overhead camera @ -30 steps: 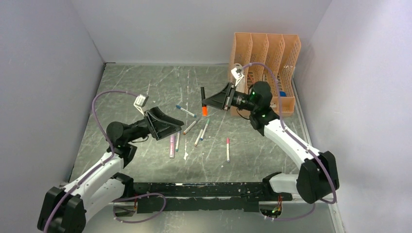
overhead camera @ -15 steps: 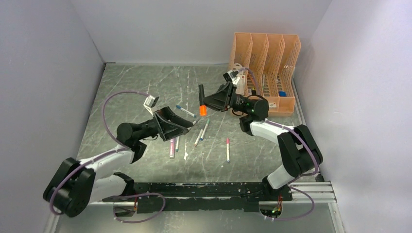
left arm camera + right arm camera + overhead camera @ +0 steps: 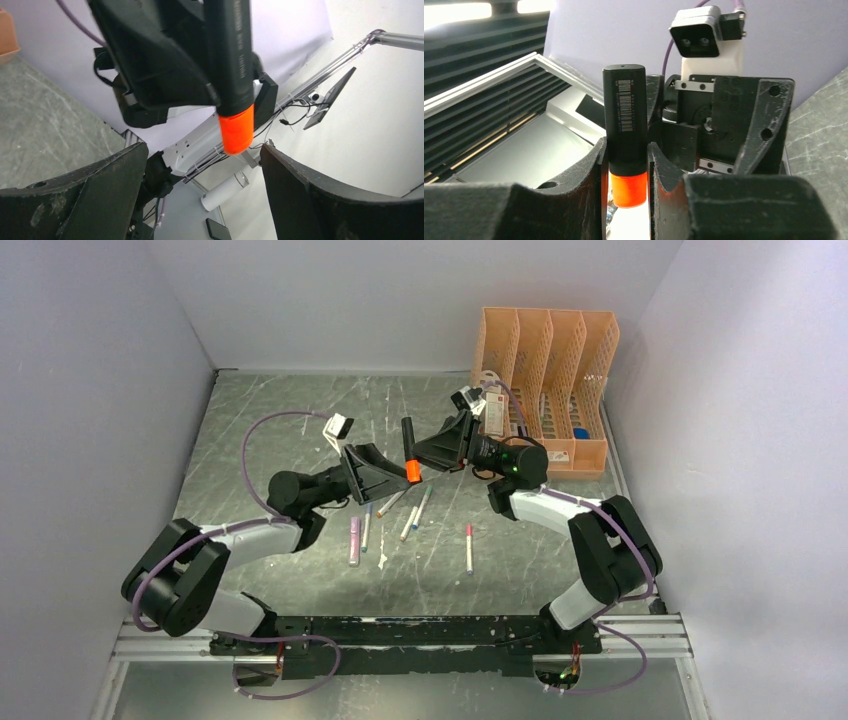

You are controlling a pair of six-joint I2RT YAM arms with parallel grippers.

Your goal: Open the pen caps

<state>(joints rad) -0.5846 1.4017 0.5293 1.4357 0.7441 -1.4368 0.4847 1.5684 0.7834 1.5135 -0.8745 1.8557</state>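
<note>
My right gripper [image 3: 420, 452] is shut on the barrel of the thick black marker [image 3: 407, 438] and holds it above the table, with its orange cap [image 3: 413, 471] pointing down. In the right wrist view the fingers clamp the marker [image 3: 625, 115] just above the cap [image 3: 629, 189]. My left gripper [image 3: 390, 478] is open right beside the cap. In the left wrist view the cap [image 3: 236, 129] hangs at the level of the spread fingertips [image 3: 135, 155], untouched. Several slim pens [image 3: 408, 523] lie capped on the table below.
A pink-purple highlighter [image 3: 354, 540] and a red-ended pen [image 3: 468, 547] lie among the pens. An orange slotted organizer [image 3: 545, 370] stands at the back right, close behind the right arm. Grey walls enclose the table on three sides.
My left gripper has moved up and to the right until its open jaws reach the orange cap. My right gripper has shifted the marker slightly left.
</note>
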